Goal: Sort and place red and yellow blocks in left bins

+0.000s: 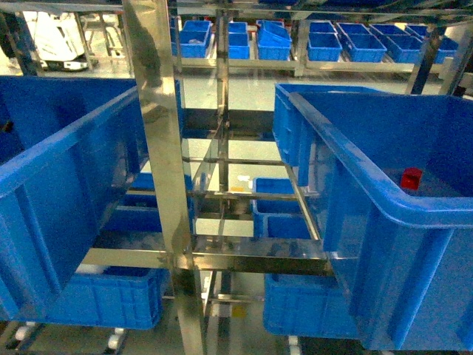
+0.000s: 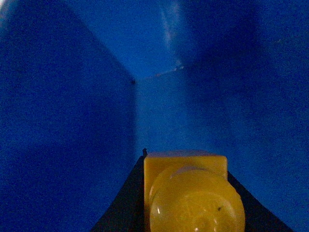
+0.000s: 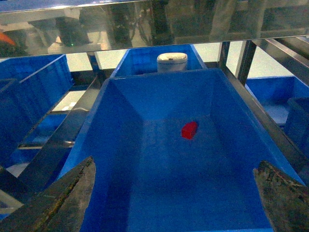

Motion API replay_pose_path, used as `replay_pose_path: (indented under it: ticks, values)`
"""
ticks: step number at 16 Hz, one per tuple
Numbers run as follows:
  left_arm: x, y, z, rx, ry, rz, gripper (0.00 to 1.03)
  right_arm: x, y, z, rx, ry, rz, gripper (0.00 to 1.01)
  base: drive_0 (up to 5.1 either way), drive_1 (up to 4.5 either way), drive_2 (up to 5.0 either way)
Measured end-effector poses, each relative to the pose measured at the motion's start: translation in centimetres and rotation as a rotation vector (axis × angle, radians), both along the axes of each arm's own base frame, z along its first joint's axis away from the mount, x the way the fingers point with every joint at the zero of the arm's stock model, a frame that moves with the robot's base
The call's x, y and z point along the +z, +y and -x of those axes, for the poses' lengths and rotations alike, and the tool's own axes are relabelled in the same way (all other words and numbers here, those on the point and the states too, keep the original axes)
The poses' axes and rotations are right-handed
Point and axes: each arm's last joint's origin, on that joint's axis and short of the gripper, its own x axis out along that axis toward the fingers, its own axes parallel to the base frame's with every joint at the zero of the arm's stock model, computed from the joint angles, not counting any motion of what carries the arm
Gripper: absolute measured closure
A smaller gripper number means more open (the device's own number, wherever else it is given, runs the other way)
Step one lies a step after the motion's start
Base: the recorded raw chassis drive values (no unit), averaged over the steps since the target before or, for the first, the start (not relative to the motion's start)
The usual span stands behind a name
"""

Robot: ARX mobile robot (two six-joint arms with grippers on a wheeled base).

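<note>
The orange-yellow block (image 2: 193,193), round stud toward the camera, fills the bottom of the left wrist view. My left gripper (image 2: 186,198) is opening around it, its dark fingers (image 2: 123,212) on either side. Around it are only the blue inner walls of a bin (image 2: 87,96). In the head view a large deep left bin (image 1: 66,140) sits at the left; neither gripper shows there. The red block (image 3: 189,130) lies on the floor of the large blue crate on the right (image 3: 120,96), also seen as the red block (image 1: 411,178). My right gripper (image 3: 176,193) hangs open above that crate's near end, holding nothing.
A shiny steel rack post (image 1: 159,148) stands between the two big crates, with crossbars (image 1: 251,259) below. Smaller blue crates (image 1: 111,296) sit on the lower level and on a far shelf (image 1: 273,41). A white round container (image 3: 172,62) stands behind the right crate.
</note>
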Motion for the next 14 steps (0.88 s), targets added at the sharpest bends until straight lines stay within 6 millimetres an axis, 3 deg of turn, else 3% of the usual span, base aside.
replay_pose_path:
  ticks: [3, 4, 5, 6, 10, 12, 14]
  values:
    - [-1.4, 0.7, 0.1, -0.016, 0.037, -0.029, 0.76, 0.0, 0.0, 0.0, 0.0, 0.0, 0.0, 0.03, 0.0, 0.0, 0.0]
    - [-1.5, -0.4, -0.3, -0.054, 0.023, -0.031, 0.76, 0.0, 0.0, 0.0, 0.0, 0.0, 0.0, 0.03, 0.0, 0.0, 0.0]
    - [-2.5, -1.9, -0.1, -0.087, 0.046, -0.013, 0.7, 0.0, 0.0, 0.0, 0.0, 0.0, 0.0, 0.03, 0.0, 0.0, 0.0]
    - [-2.1, -2.9, -0.1, -0.103, 0.035, 0.0, 0.46, 0.0, 0.0, 0.0, 0.0, 0.0, 0.0, 0.03, 0.0, 0.0, 0.0]
    - [0.7, -5.6, 1.4, -0.131, -0.024, 0.033, 0.04, 0.0, 0.0, 0.0, 0.0, 0.0, 0.0, 0.03, 0.0, 0.0, 0.0]
    - [1.1, -8.0, 3.1, -0.178, -0.027, 0.069, 0.05, 0.0, 0.0, 0.0, 0.0, 0.001, 0.0, 0.03, 0.0, 0.0, 0.0]
    - [1.2, -8.6, 3.9, -0.188, -0.025, 0.081, 0.05, 0.0, 0.0, 0.0, 0.0, 0.0, 0.0, 0.03, 0.0, 0.0, 0.0]
